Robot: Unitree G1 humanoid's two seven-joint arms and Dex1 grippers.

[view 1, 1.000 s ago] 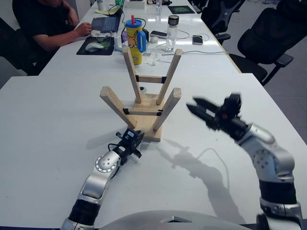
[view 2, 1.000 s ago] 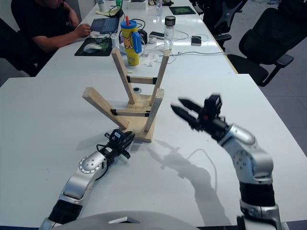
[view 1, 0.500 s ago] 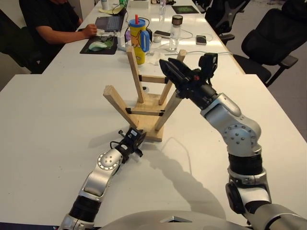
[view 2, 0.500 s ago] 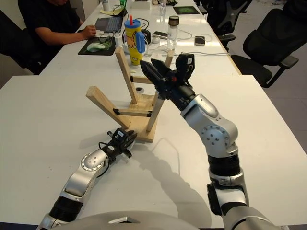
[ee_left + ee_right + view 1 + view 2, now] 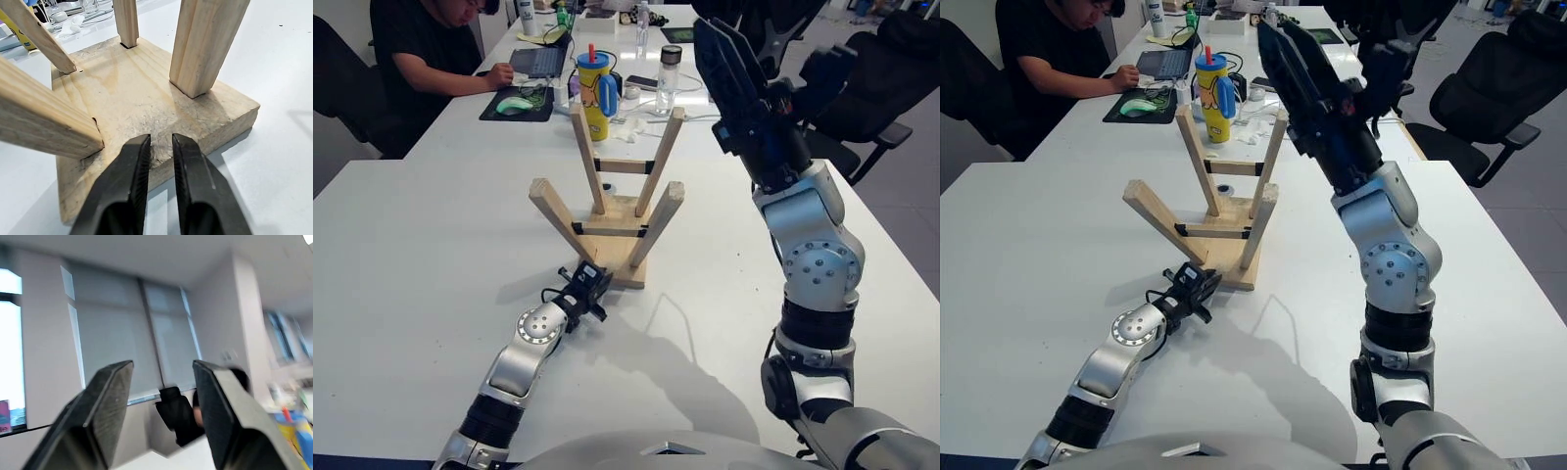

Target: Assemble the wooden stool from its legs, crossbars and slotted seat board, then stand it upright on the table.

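You have a stool of pale bare wood — its seat board grainy, rough, unvarnished — on a smooth white table with a faint sheen. The left gripper has glossy black plastic fingers; the right gripper shows matt, finely textured pads.

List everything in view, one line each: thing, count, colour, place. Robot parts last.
stool: one, pale wood, upside down mid-table
table: one, white, under the stool
cup: one, yellow with blue handle, far table behind the stool
bottle: one, clear with dark cap, right of the cup
laptop: one, dark, far left
left gripper: one, black, at the seat board's near edge
right gripper: one, black, raised high right of the stool, open
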